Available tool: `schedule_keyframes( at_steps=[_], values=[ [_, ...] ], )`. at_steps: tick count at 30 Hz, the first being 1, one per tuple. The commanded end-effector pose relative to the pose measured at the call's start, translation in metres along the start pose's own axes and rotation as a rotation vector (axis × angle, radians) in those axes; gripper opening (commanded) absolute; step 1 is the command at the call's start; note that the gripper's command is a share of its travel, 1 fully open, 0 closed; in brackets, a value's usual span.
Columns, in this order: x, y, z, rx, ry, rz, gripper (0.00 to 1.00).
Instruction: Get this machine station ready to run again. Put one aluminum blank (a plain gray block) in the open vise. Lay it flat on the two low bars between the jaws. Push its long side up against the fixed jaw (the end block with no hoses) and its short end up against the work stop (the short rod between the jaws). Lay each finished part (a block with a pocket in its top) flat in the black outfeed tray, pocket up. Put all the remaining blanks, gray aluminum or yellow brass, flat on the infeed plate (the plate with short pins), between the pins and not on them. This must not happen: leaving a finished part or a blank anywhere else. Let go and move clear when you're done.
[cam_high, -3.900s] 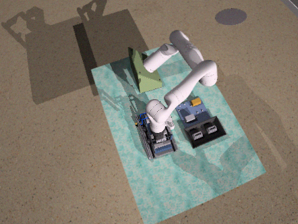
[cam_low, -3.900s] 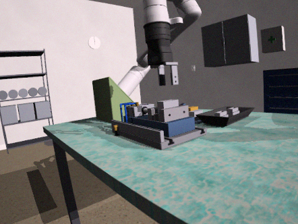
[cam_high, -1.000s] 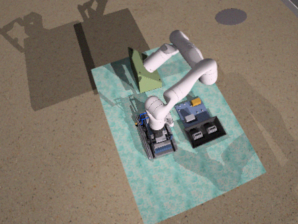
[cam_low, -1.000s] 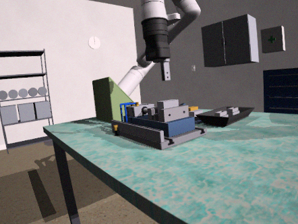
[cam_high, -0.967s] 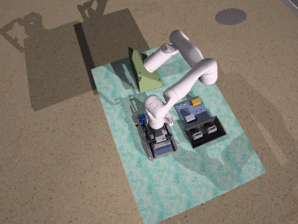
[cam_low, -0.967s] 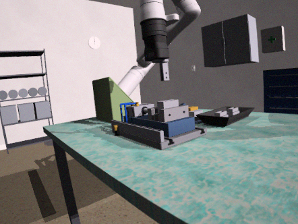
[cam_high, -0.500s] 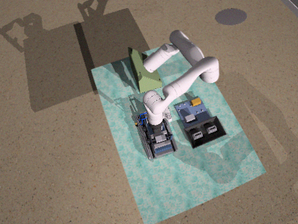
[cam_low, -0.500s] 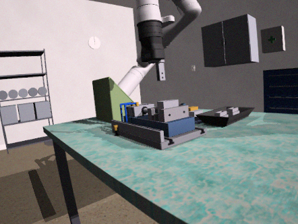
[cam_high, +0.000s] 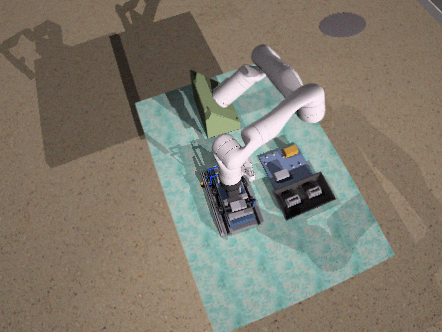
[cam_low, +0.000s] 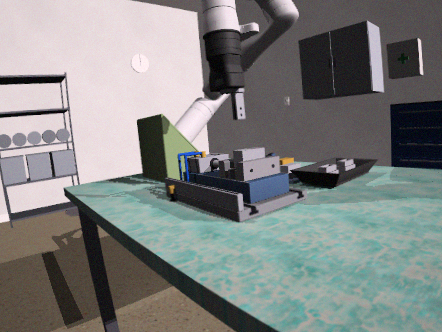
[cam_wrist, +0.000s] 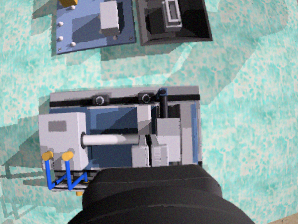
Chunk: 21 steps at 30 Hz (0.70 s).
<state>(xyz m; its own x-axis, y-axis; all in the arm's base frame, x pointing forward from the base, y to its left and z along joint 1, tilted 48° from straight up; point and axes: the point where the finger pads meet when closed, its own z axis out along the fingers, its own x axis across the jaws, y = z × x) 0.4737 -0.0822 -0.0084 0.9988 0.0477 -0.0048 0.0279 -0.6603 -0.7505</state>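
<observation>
My gripper (cam_low: 239, 106) is shut and empty, well above the vise (cam_low: 235, 182). In the wrist view its fingertips show just beyond the dark wrist body. A gray aluminum blank (cam_wrist: 168, 141) (cam_high: 239, 204) lies between the vise jaws. The black outfeed tray (cam_high: 302, 195) holds two pocketed finished parts (cam_wrist: 170, 11).
A green wedge-shaped block (cam_high: 214, 105) stands behind the vise, near the arm's base. The vise has blue hoses (cam_wrist: 63, 175) at its moving-jaw end. The table's edge is close at the front in the exterior view.
</observation>
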Motion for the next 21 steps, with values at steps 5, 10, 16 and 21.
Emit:
schedule_keyframes(
  at_steps=[5,10,16,21],
  values=[
    [-0.0013,0.0023,-0.0026,-0.009,0.002,-0.009,0.0],
    [-0.0013,0.0023,-0.0026,-0.009,0.002,-0.009,0.0],
    [-0.0014,0.0023,-0.0022,-0.009,0.002,-0.009,0.0],
    [-0.0014,0.0024,-0.0006,-0.01,0.002,-0.009,0.0]
  ],
)
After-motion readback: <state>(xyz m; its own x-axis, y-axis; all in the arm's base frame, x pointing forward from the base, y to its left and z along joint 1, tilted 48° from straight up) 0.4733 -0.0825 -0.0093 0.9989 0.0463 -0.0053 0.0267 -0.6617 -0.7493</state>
